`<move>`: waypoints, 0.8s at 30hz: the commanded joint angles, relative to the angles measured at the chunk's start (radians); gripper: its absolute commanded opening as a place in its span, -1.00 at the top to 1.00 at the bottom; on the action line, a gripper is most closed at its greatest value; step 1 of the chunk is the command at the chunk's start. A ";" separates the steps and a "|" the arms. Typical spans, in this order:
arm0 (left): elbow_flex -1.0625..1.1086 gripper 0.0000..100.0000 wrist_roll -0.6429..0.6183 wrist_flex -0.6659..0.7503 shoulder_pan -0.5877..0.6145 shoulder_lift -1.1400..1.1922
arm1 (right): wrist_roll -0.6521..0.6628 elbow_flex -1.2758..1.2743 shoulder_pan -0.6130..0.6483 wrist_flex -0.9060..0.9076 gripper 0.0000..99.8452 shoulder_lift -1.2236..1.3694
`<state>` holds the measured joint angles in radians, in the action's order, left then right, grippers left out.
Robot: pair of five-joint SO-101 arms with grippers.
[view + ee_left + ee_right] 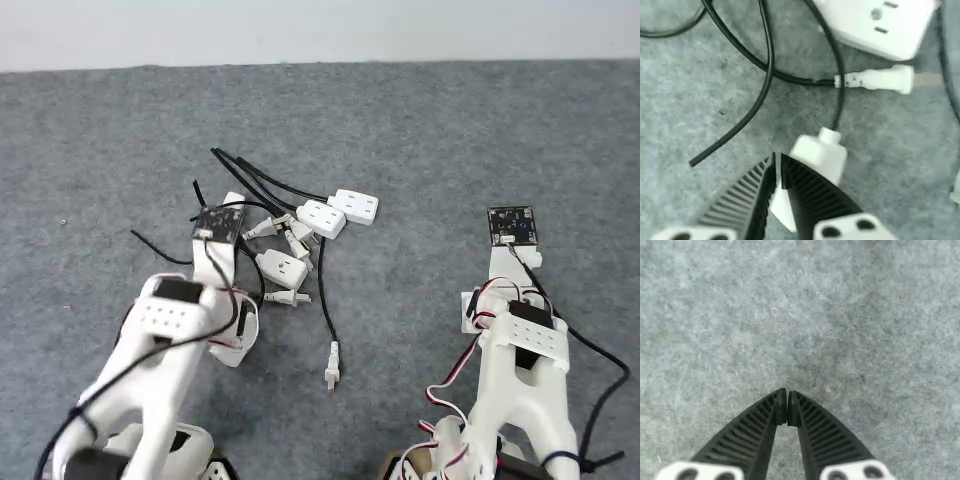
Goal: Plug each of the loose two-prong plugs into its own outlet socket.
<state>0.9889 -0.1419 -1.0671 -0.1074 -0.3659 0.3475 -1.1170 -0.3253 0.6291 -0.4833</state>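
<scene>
the left gripper (777, 161) has its fingers drawn to a narrow slit, with the tips right at a white cord end (817, 154). i cannot tell if that is a plug or a socket, or whether the fingers pinch any of it. the right gripper (787, 407) is closed tip to tip on nothing, over bare grey carpet (450, 130), and its arm sits at the lower right of the high view, well apart from the wiring.

the likeliest trouble is the tangle. black cables (325, 300) cross over and under each other in the centre-left of the high view, so pulling on one piece would probably drag its neighbours and turn a socket off line. fingers this close together would shove the cord end rather than take it. nothing appears to anchor the sockets, so pressing prongs in with one arm alone may just slide a socket across the carpet — and the other arm is too far off to brace it.

there is no bin or tray; the only receptacles are the sockets. the outlet socket (875, 22) shows bare slots, with a two-prong plug (875, 80) lying just beside it, not inserted. in the high view a pair of sockets (338, 212) sits upper centre with slots showing, a third socket (283, 268) is nearer the left arm, and a loose plug (331, 365) lies alone at lower centre.
</scene>
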 commanded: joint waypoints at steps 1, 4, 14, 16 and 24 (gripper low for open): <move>-0.099 0.97 0.015 0.018 0.003 0.132 | 0.012 0.020 0.004 0.005 0.98 -0.010; -0.120 0.97 0.015 0.015 -0.003 0.199 | 0.012 0.020 0.004 0.005 0.98 -0.010; -0.035 0.97 0.015 -0.028 -0.193 -0.011 | 0.012 0.020 0.004 0.004 0.98 -0.010; 0.004 0.97 0.015 -0.026 -0.255 -0.080 | 0.012 0.020 0.004 0.004 0.98 -0.010; 0.110 0.97 0.015 0.009 -0.502 -0.138 | 0.012 0.021 0.004 0.002 0.98 -0.010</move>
<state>1.1055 -0.1419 -1.0779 -0.5386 -0.4810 0.3475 -1.1170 -0.3253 0.6291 -0.4833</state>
